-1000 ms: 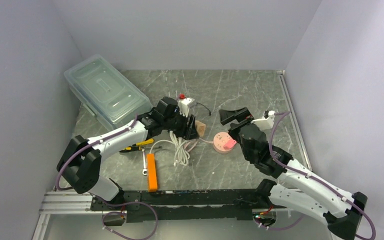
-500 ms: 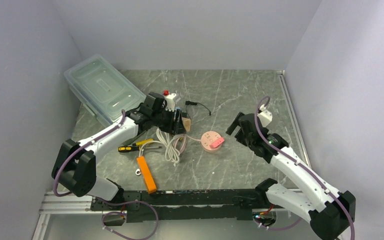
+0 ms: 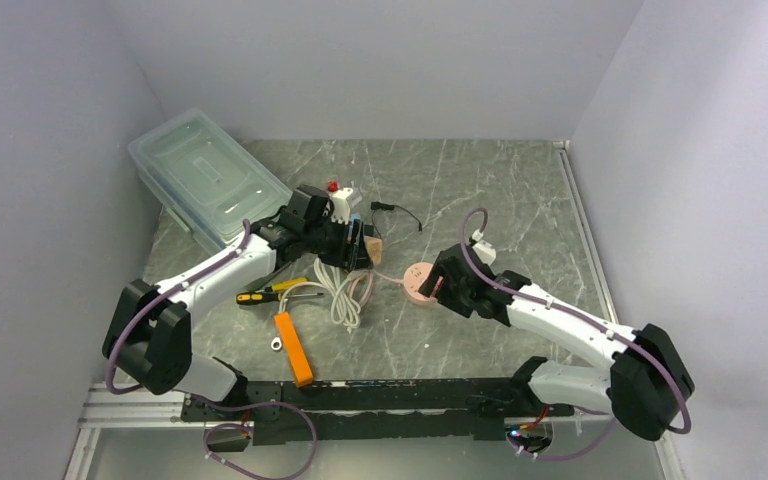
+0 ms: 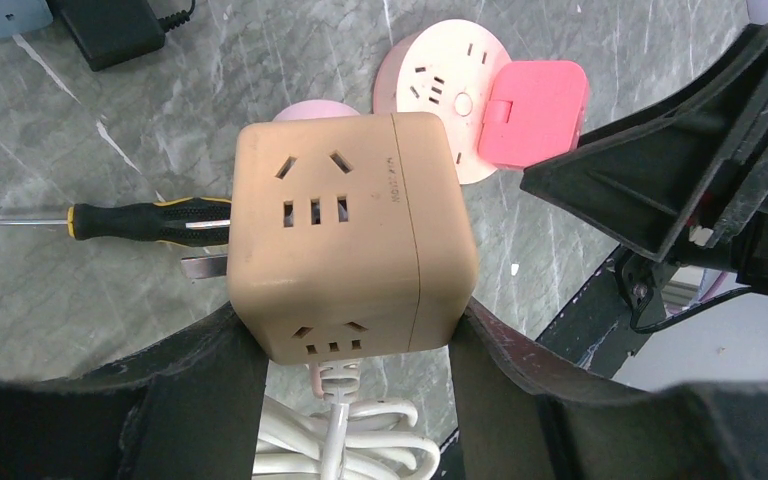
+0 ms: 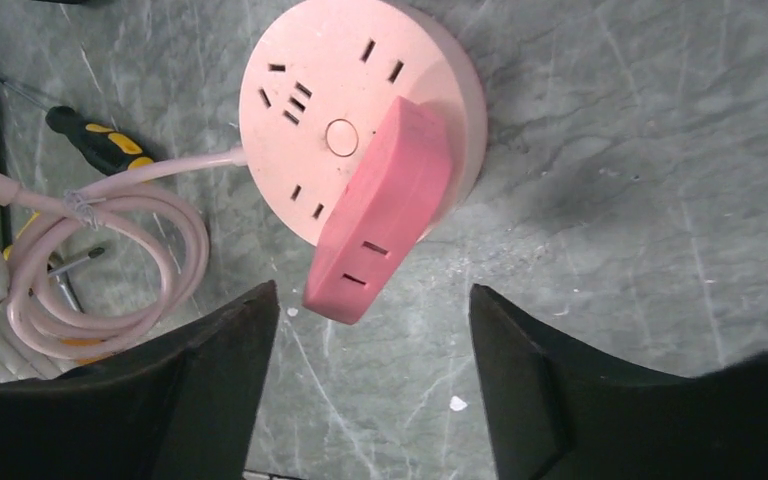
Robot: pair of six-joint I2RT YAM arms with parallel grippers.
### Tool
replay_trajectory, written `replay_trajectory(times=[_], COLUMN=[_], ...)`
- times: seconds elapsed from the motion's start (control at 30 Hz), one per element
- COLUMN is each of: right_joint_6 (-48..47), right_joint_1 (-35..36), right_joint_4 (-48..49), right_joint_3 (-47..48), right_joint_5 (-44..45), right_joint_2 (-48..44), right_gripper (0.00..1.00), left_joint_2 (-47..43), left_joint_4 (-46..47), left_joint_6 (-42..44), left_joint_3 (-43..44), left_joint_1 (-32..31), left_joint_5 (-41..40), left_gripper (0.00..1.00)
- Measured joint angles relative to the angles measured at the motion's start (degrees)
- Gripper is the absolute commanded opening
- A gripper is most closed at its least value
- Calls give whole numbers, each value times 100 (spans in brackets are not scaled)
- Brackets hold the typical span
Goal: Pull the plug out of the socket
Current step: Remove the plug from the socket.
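The pink round socket lies flat near the middle of the table. The plug, a darker pink block, sits in the socket's face and overhangs its rim on the side toward the right claw. That claw is open. Its two dark fingers stand one on each side of the plug's overhanging end, with a gap showing on both sides. The socket's pink cord is coiled on the table just beside it.

The left claw grips a tan cube socket by two opposite sides, holding it above the table, toward the left edge from the round socket. A bundled white cord hangs from the cube. A screwdriver with a black and yellow handle lies near it. An orange bar lies closer to the near edge. A clear lidded box fills the far left corner.
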Motion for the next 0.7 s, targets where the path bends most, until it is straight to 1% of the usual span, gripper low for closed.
replay_trajectory(times=[0.03, 0.1, 0.17, 0.2, 0.53, 0.57, 0.67, 0.7], right_joint_6=[42, 111, 116, 116, 28, 11, -15, -31], right_joint_1=[52, 111, 125, 129, 142, 142, 142, 142], right_joint_4=[35, 63, 76, 79, 120, 118, 118, 118], right_joint_3=[11, 83, 166, 236, 737, 737, 741, 745], right_joint_5=[17, 83, 146, 188, 439, 442, 437, 437], right_joint_2=[76, 216, 302, 348, 938, 964, 992, 1010], right_gripper=[56, 46, 40, 39, 41, 41, 49, 49], left_joint_2=[-7, -9, -9, -9, -35, -46, -85, -101], left_joint_4=[-11, -31, -39, -50, -101, -120, -188, -225], left_joint_6=[2, 4, 11, 20, 85, 87, 90, 90], left_joint_3=[0, 0, 0, 2, 4, 2, 2, 2], left_joint_1=[0, -2, -4, -13, -98, -103, -125, -133], left_joint_5=[0, -7, -33, -59, -109, -109, -114, -118], left_gripper=[0, 0, 0, 0, 0, 0, 0, 0])
